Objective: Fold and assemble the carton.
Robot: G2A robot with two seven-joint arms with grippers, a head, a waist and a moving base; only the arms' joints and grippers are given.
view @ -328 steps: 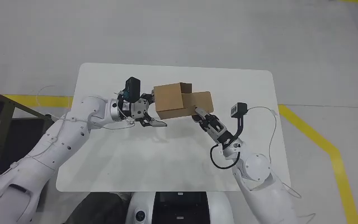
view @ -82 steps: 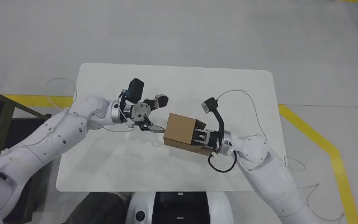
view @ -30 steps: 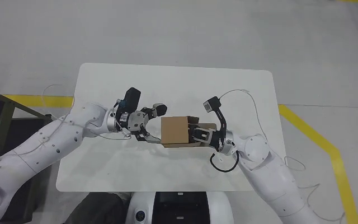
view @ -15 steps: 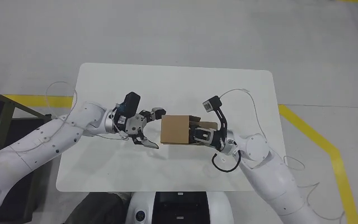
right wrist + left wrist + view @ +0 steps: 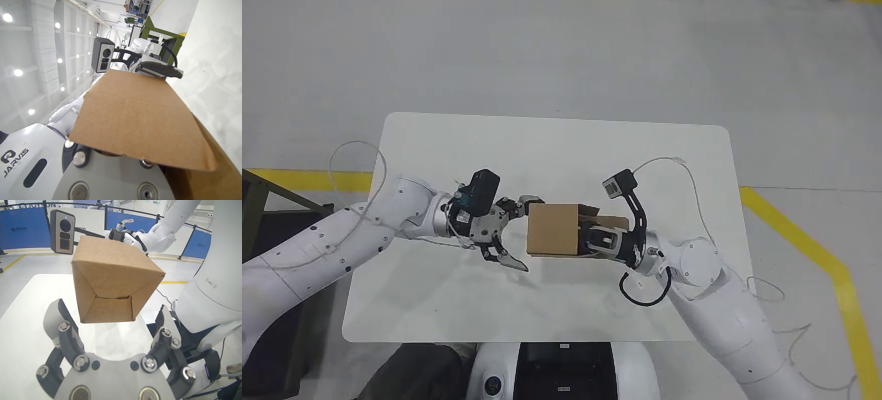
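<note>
A brown carton [image 5: 552,230] hangs a little above the white table [image 5: 442,300], its folded end facing my left gripper [image 5: 520,232]. That gripper is open, one finger on each side of the carton's end, apart from it. In the left wrist view the carton [image 5: 113,279] floats just past the spread fingers [image 5: 62,313] of the left gripper [image 5: 111,305]. My right gripper [image 5: 594,241] reaches into the carton's far end and is shut on the carton; its fingers are hidden. The carton [image 5: 136,117] covers them in the right wrist view, with a left finger [image 5: 160,70] beyond its far edge.
A thin cable [image 5: 672,165] loops over the table behind my right arm, and another cable [image 5: 352,155] arcs near the left edge. A green frame [image 5: 257,190] stands off the table's left side. Bare tabletop [image 5: 572,150] lies behind the carton.
The carton, once held farther from my body, now hangs nearer to it, still in the right gripper. In the last second it slid slightly toward the left gripper, whose fingers spread around its end.
</note>
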